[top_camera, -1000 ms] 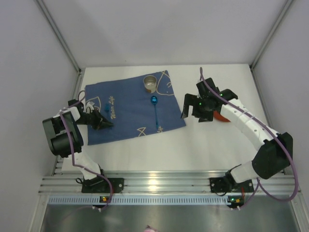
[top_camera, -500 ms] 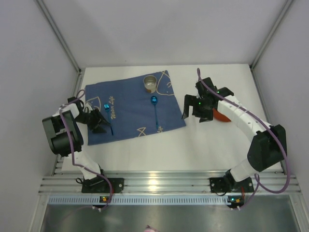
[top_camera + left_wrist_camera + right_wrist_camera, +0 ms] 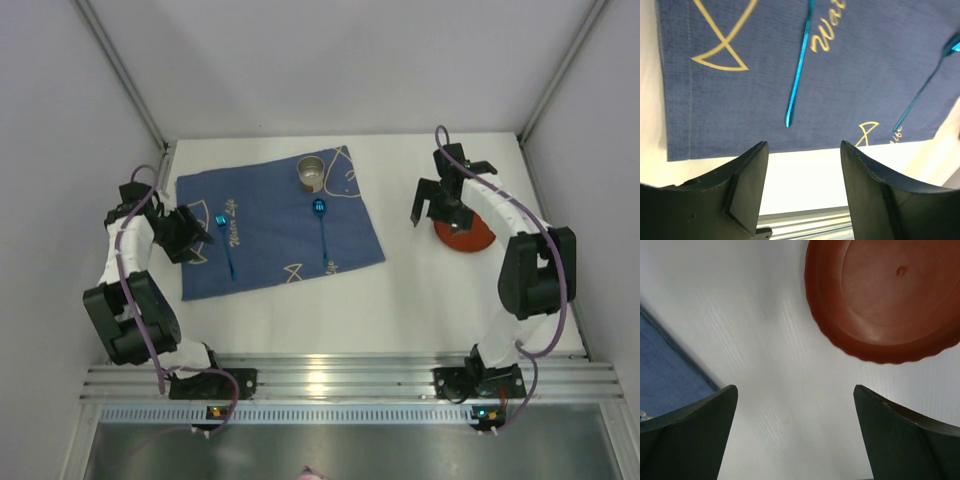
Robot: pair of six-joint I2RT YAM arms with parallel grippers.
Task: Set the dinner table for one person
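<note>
Dinner table (image 3: pixel 420 310) stretches longest from left to right

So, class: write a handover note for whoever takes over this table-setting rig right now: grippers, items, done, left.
Left gripper: open, empty, above the blue cloth's near-left corner.
Right gripper: open, empty, hovering by the red plate.
Done: cloth spread on the white table; metal cup, left blue utensil and right blue utensil lie on it.
Left: plate sits on bare table right of the cloth; probably move it onto the cloth.
</note>
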